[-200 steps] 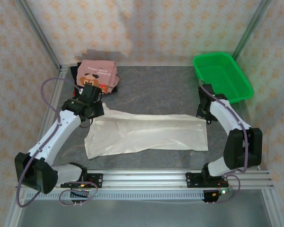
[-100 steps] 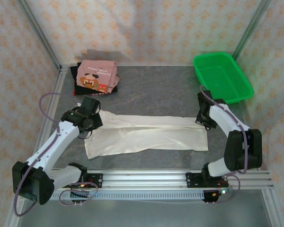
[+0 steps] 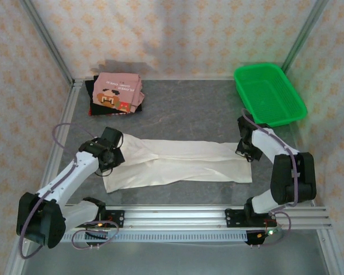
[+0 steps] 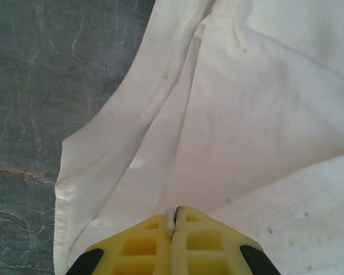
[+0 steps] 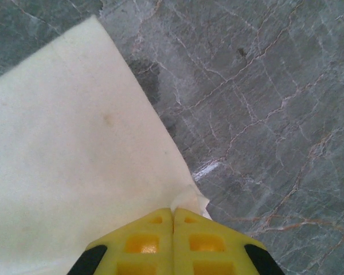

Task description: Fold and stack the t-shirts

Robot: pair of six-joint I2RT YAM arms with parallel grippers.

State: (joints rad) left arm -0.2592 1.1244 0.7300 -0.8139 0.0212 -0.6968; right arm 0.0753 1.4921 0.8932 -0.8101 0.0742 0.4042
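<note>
Both sets of jaws closed on the off-white t-shirt, left gripper pinching a fold, right gripper pinching a corner, shirt stretched flat between them on the grey table

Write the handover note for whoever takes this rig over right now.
Left gripper: shut, pinching the off-white t-shirt at its left end.
Right gripper: shut on the same shirt's far right corner.
Shirt lies as a long strip across the table.
Done: pink t-shirt folded on black ones, far left corner.
Left: finish folding the off-white shirt, add it to that stack.
</note>
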